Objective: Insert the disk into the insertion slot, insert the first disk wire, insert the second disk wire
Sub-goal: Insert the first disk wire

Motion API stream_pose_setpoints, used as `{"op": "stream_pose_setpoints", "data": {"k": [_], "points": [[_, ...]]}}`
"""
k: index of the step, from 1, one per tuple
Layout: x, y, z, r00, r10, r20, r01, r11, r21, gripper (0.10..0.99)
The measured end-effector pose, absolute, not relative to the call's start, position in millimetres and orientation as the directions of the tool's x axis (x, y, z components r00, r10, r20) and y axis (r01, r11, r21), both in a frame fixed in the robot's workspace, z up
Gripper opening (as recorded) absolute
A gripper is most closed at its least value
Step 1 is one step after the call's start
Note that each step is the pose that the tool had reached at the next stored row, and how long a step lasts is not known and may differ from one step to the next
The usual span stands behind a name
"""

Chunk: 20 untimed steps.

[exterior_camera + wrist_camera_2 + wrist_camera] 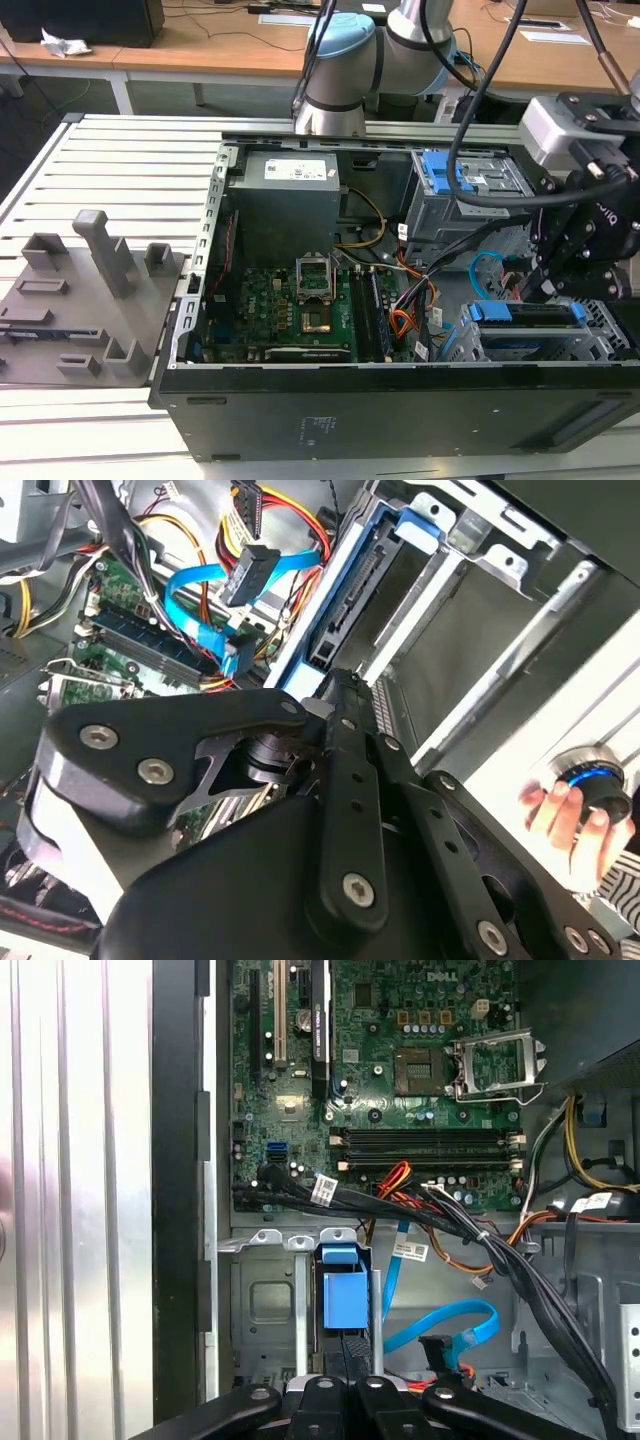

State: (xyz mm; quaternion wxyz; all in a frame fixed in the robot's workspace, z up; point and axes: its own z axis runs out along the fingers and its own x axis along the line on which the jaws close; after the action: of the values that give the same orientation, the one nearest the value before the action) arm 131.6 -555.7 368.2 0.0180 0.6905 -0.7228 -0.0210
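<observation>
Disk (pixel 528 313) on edge in insertion slot (pixel 608 338), just beneath tool (pixel 547 290).

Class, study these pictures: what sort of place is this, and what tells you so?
Probably a robotics lab or test workshop. An open computer case lies on a slatted metal table, a robot arm reaches over it, and wooden desks stand behind.

Exterior view overlooks the computer case (pixel 400 405); both wrist views sit close inside, sharing the motherboard (pixel 400 1110) (pixel 105 585).
</observation>
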Motion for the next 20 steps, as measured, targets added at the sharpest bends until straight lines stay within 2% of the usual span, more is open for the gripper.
{"op": "stream_pose_setpoints", "data": {"k": [7, 10, 16, 20], "points": [[132, -556, 372, -0.046, -0.999, -0.003, -0.997, 0.046, 0.055, 0.114], [132, -556, 372, -0.046, -0.999, -0.003, -0.997, 0.046, 0.055, 0.302], [132, -555, 372, -0.046, -0.999, -0.003, -0.997, 0.046, 0.055, 0.302], [132, -543, 372, -0.046, -0.999, -0.001, -0.997, 0.046, 0.055, 0.302]]}}
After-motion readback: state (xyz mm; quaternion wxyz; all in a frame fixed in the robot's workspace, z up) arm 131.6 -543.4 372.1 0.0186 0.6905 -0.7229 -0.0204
